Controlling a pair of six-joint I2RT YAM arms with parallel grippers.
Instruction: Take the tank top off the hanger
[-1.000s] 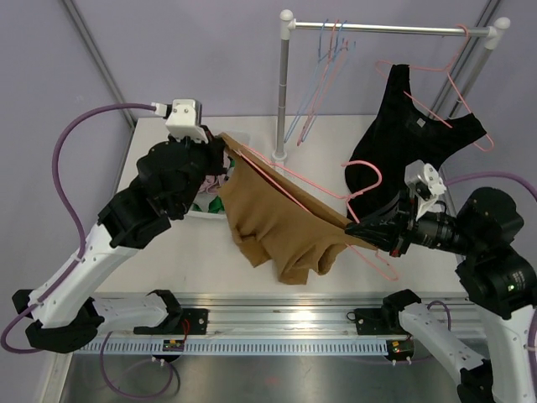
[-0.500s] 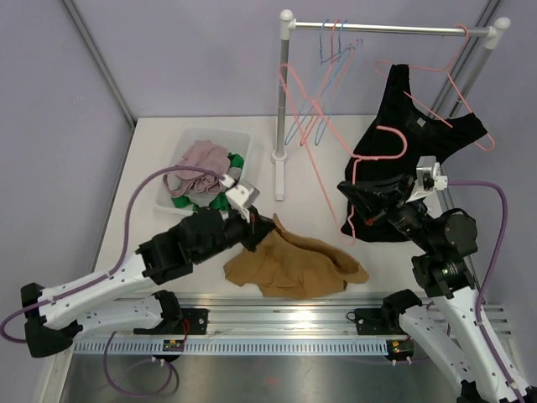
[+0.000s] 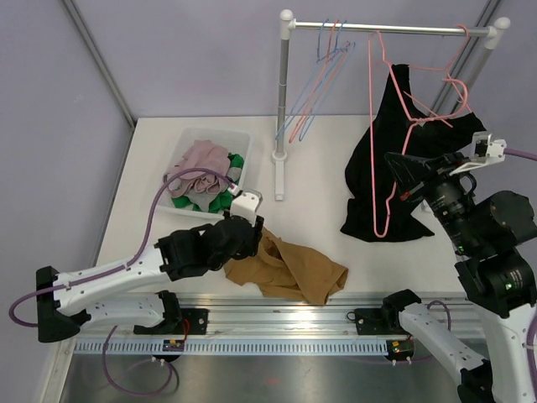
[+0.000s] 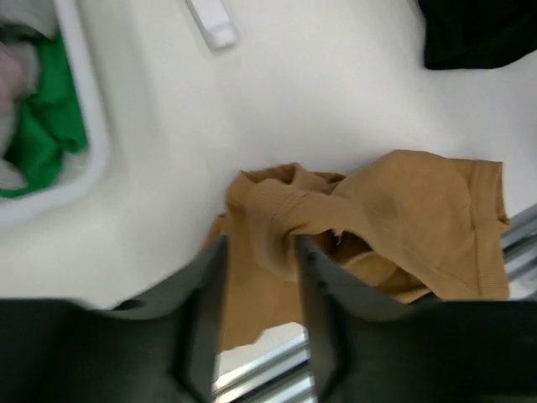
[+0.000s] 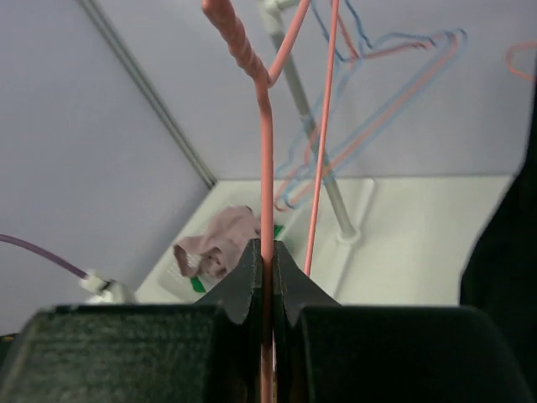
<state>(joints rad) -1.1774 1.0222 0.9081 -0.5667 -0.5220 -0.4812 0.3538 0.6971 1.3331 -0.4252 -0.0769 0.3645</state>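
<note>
Only crumpled clothes [image 3: 201, 161] in bin [image 3: 220, 131], tank top [image 3: 291, 273] outside.

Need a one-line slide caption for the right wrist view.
Right end effector shut on the thin pink wire hanger, white rack pole standing behind.

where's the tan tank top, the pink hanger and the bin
tan tank top [image 3: 294, 273], top external view, middle of the fabric
pink hanger [image 5: 267, 168], right wrist view, straight wire
bin [image 3: 218, 131], top external view, far rim
</note>
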